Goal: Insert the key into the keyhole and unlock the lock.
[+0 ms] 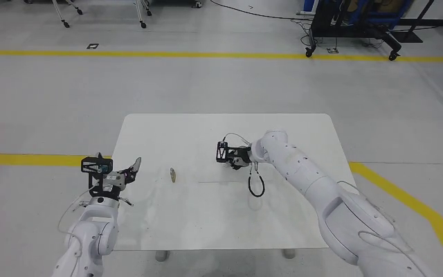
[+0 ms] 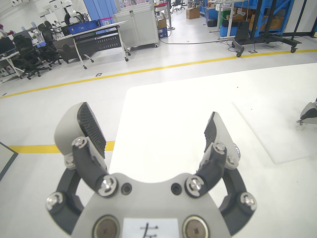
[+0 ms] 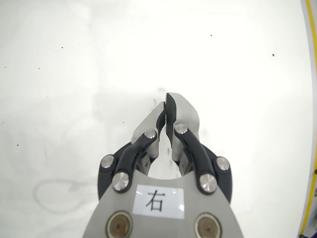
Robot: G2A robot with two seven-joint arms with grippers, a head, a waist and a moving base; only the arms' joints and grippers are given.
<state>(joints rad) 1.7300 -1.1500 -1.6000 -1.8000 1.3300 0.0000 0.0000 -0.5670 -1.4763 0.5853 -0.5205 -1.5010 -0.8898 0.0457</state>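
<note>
A small grey metal piece (image 1: 172, 174) lies on the white table (image 1: 291, 221), left of centre; I cannot tell whether it is the lock or the key. In the left wrist view a silvery bit of it (image 2: 237, 149) peeks out behind one finger. My left gripper (image 1: 133, 168) (image 2: 153, 130) hovers open at the table's left edge, a short way left of that piece, with nothing between its pads. My right gripper (image 1: 236, 161) (image 3: 165, 102) points down over the table's middle. It is shut, and I see nothing between its pads.
A thin white mat (image 2: 272, 137) covers the table's middle. A black cable loop (image 1: 257, 185) hangs from the right arm onto the table. A grey shape (image 2: 308, 112) stands over the mat; I cannot identify it. Yellow floor lines run around the table.
</note>
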